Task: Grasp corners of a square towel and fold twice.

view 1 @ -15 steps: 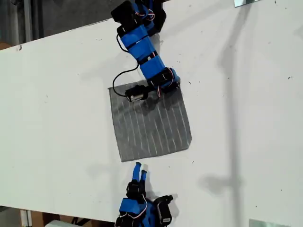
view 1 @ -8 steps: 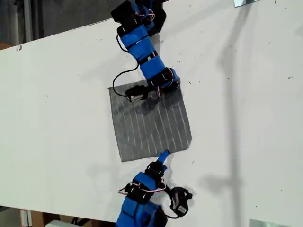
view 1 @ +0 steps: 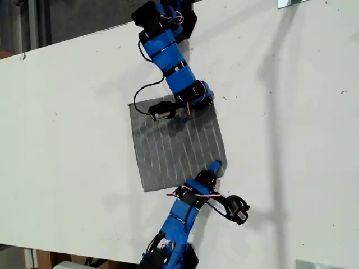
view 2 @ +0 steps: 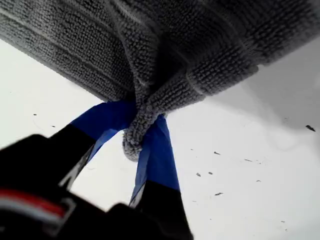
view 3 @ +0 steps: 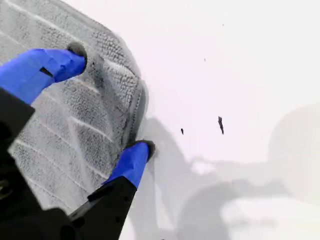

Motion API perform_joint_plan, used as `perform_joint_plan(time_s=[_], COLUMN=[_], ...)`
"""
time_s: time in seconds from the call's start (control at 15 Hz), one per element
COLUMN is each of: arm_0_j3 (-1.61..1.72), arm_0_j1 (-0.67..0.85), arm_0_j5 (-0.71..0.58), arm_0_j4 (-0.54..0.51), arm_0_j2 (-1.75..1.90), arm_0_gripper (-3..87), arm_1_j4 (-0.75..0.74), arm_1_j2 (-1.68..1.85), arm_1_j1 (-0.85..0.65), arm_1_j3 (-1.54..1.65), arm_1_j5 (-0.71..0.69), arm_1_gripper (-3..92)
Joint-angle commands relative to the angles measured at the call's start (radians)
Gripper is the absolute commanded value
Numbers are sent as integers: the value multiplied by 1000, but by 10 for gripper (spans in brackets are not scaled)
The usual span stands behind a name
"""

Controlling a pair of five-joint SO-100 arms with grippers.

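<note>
The grey striped towel (view 1: 176, 148) lies flat mid-table in the exterior view. My first gripper (view 1: 206, 101) sits at the towel's upper right corner in the exterior view. In the first wrist view, this gripper (view 2: 139, 136) is shut on that bunched corner (view 2: 134, 142), and the towel (view 2: 200, 35) hangs above it. My second gripper (view 1: 215, 166) has reached the lower right corner in the exterior view. The second wrist view shows this gripper (view 3: 110, 97) open. One fingertip (view 3: 72, 52) rests on the towel (view 3: 60, 125) and the other (view 3: 141, 148) sits at its edge, just off the corner (view 3: 131, 72).
The white table (view 1: 291, 123) extends around the towel. Small metal plates sit at the exterior view's top right (view 1: 291, 3) and bottom right (view 1: 314, 264). A black cable (view 1: 147, 89) loops from the first arm over the towel's upper edge.
The second arm swung from below the towel's lower edge toward the exterior view's right, and its gripper now sits at the lower right corner. The first arm has not moved.
</note>
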State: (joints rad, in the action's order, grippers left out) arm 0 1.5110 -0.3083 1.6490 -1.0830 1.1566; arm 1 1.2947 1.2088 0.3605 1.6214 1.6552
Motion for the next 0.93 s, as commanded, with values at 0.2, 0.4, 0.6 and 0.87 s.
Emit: perform_joint_plan(time_s=[0.2, 0.4, 0.6, 0.87], arm_0_j3=[-477, -598, -609, -624], arm_0_j1=[-46, -64, -77, -77], arm_0_j5=[37, 35, -21, -130], arm_0_j4=[-173, -272, -341, -442], arm_0_j2=[-305, -324, -216, 25], arm_0_gripper=[0, -1, -1, -1], arm_1_j4=[2, 29, 206, 299], arm_1_j2=[43, 66, 81, 219], arm_1_j1=[54, 66, 61, -3], arm_1_j3=[-26, -55, -218, -314], arm_1_j5=[35, 48, 51, -41], arm_1_gripper=[-1, -1, -1, -1])
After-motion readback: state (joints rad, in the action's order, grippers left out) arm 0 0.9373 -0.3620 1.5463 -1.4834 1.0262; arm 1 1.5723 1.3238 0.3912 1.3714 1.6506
